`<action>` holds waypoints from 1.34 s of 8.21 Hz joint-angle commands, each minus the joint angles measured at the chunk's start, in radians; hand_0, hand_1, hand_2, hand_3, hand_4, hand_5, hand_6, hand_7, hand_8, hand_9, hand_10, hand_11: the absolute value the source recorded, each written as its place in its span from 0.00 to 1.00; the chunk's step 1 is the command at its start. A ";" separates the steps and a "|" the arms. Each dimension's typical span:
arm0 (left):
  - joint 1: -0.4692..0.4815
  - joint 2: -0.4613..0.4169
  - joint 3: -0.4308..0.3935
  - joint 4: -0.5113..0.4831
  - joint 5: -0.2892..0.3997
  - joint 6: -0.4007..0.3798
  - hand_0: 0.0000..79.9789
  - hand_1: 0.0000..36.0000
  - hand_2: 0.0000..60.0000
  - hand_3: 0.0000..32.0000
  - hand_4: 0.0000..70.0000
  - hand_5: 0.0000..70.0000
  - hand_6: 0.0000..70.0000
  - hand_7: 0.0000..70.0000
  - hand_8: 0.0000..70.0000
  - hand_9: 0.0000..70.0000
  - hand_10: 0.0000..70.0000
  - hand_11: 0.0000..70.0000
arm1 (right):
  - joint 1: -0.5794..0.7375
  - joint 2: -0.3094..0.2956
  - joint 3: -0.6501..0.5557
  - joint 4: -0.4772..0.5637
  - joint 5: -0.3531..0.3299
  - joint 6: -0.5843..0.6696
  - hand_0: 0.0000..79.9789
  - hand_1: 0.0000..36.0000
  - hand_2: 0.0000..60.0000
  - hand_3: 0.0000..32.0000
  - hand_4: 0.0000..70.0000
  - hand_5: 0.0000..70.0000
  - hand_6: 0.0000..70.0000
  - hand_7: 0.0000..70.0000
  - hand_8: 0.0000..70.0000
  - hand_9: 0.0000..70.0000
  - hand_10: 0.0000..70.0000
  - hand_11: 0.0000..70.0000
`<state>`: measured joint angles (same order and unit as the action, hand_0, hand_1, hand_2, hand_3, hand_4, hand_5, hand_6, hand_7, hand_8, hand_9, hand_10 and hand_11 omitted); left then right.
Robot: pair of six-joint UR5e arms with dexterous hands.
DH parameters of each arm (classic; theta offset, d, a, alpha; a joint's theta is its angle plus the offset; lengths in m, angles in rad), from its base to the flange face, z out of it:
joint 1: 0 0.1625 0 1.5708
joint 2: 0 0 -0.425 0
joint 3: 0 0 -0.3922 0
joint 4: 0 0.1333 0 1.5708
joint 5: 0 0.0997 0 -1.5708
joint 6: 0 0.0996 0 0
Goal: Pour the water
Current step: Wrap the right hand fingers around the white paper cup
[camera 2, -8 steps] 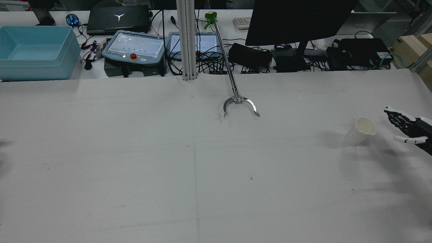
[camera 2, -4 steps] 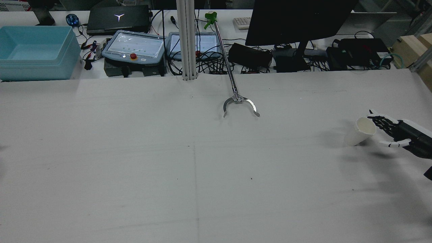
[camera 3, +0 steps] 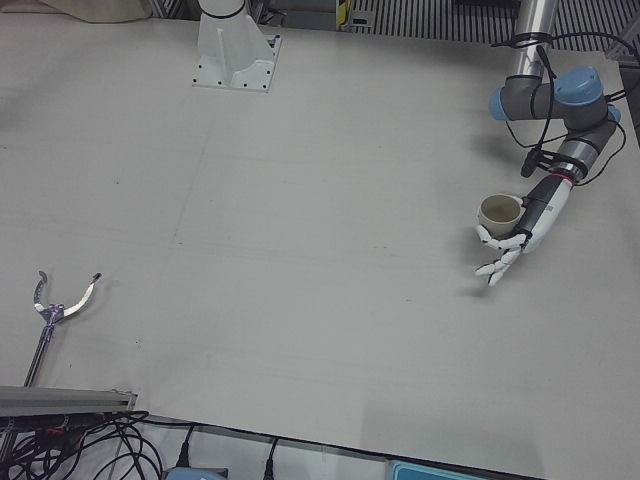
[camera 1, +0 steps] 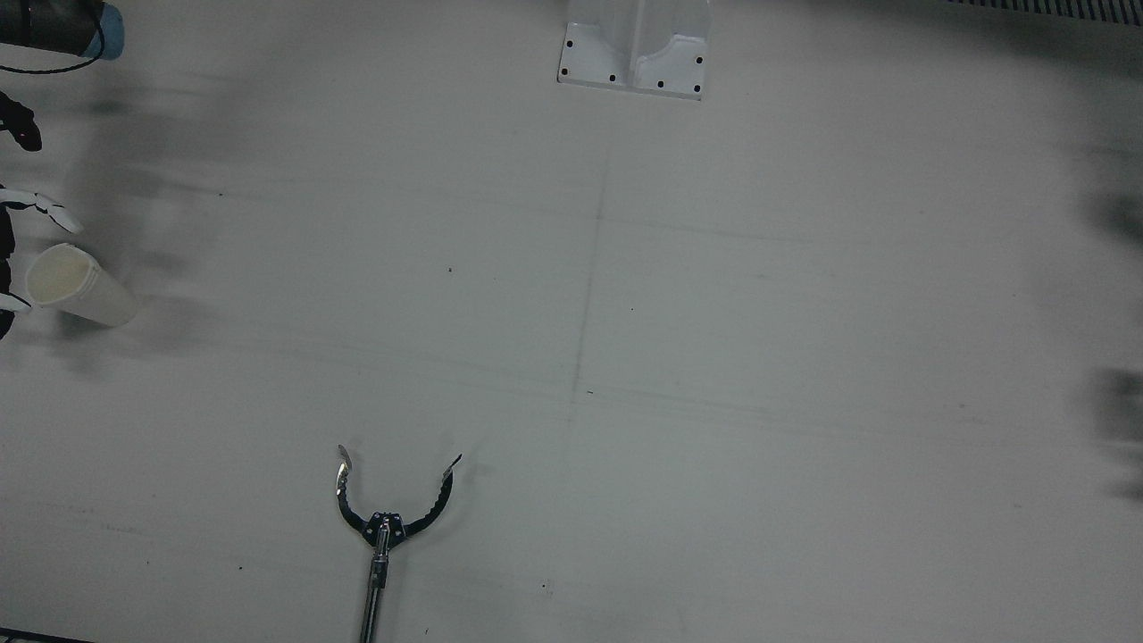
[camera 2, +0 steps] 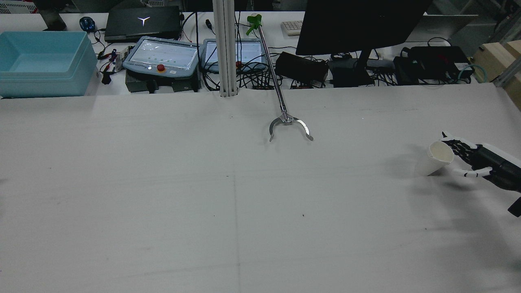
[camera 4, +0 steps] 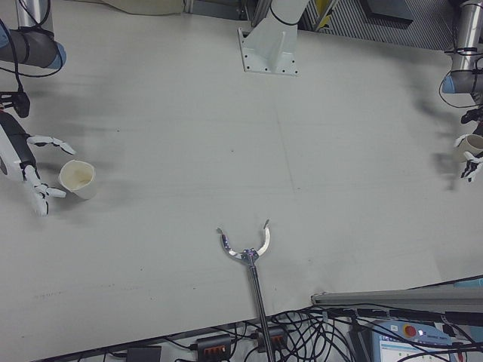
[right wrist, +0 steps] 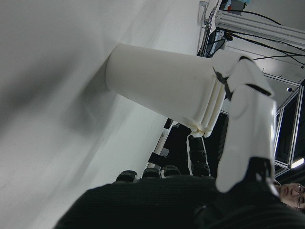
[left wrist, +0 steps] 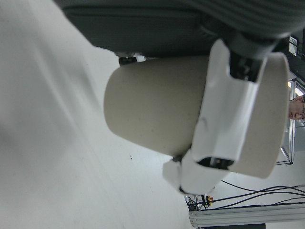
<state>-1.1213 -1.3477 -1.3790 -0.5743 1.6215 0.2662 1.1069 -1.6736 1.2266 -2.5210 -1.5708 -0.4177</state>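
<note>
A white paper cup [camera 2: 436, 158] stands upright on the table at its right side; it also shows in the right-front view [camera 4: 78, 179] and the front view [camera 1: 76, 286]. My right hand [camera 2: 478, 162] is open, with fingers spread on both sides of the cup's rim, and the right hand view shows fingers [right wrist: 248, 109] lying along the cup [right wrist: 157, 81]. My left hand [camera 3: 525, 228] is shut on a second paper cup [camera 3: 499, 211] and holds it upright above the table. The left hand view shows fingers [left wrist: 228, 114] wrapped around this cup [left wrist: 152, 109].
A long metal reach-grabber [camera 2: 290, 126] lies on the table's far middle, its claw open. The white pedestal [camera 1: 634, 54] stands on the robot's side. A blue bin [camera 2: 44, 61], teach pendants [camera 2: 163, 57] and a monitor [camera 2: 358, 24] sit beyond the far edge.
My right hand has moved left and down to the standing cup, and its fingers now flank the rim. The cup and the grabber have not moved.
</note>
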 commanded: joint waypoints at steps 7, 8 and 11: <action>-0.002 0.019 0.000 -0.026 0.000 -0.004 1.00 1.00 1.00 0.00 0.85 1.00 0.18 0.25 0.08 0.09 0.10 0.20 | -0.050 0.005 0.005 -0.019 0.086 -0.026 0.68 0.76 0.39 0.00 0.00 0.44 0.01 0.10 0.00 0.00 0.00 0.00; -0.002 0.024 0.000 -0.030 -0.002 -0.004 1.00 1.00 1.00 0.00 0.85 1.00 0.18 0.25 0.08 0.09 0.10 0.20 | -0.082 0.027 0.004 -0.022 0.116 -0.027 0.67 0.76 0.39 0.00 0.00 0.44 0.01 0.10 0.00 0.00 0.00 0.00; 0.000 0.051 0.000 -0.055 -0.015 -0.004 1.00 1.00 1.00 0.00 0.86 1.00 0.19 0.25 0.08 0.09 0.10 0.20 | -0.145 0.090 0.016 -0.088 0.196 -0.026 0.68 0.77 0.40 0.00 0.00 0.46 0.02 0.11 0.00 0.00 0.00 0.00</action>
<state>-1.1224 -1.3174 -1.3786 -0.6112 1.6110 0.2623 0.9957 -1.6190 1.2300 -2.5797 -1.4323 -0.4442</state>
